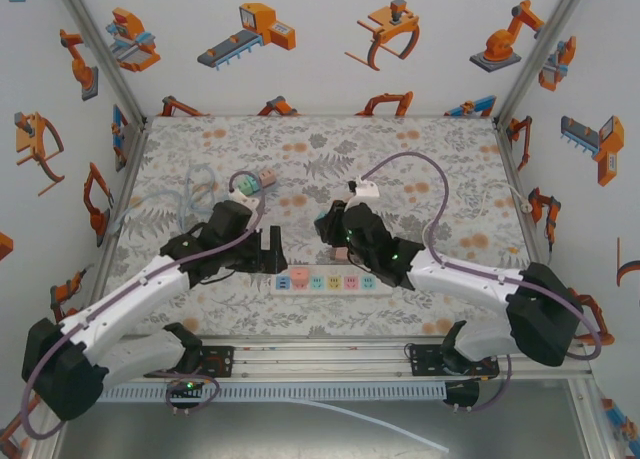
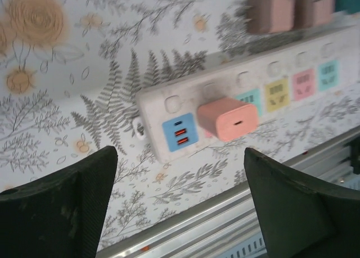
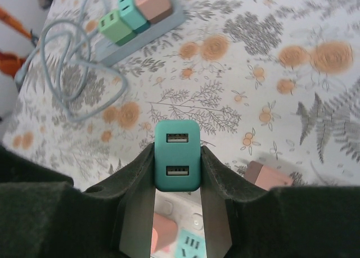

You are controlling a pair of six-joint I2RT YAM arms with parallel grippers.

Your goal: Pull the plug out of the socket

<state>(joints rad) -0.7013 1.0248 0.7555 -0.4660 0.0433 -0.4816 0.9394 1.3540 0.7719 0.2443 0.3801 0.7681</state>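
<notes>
Two power strips lie on the floral bench (image 1: 400,149). On the near white strip (image 2: 169,103), a pink plug (image 2: 228,118) sits in its socket beside the blue USB panel, and the left gripper (image 2: 180,207) hovers over it, jaws spread wide. The right gripper (image 3: 177,165) has its jaws pinching a teal plug (image 3: 177,151), held above the bench behind that strip. The far grey strip (image 3: 143,36) holds green, teal and pink plugs.

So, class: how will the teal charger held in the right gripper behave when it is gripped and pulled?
The teal charger looks like rigid plastic, so it should keep its shape in the right gripper. Its smooth sides could slip under a hard pull. Small and boxy, it is probably light.
</notes>
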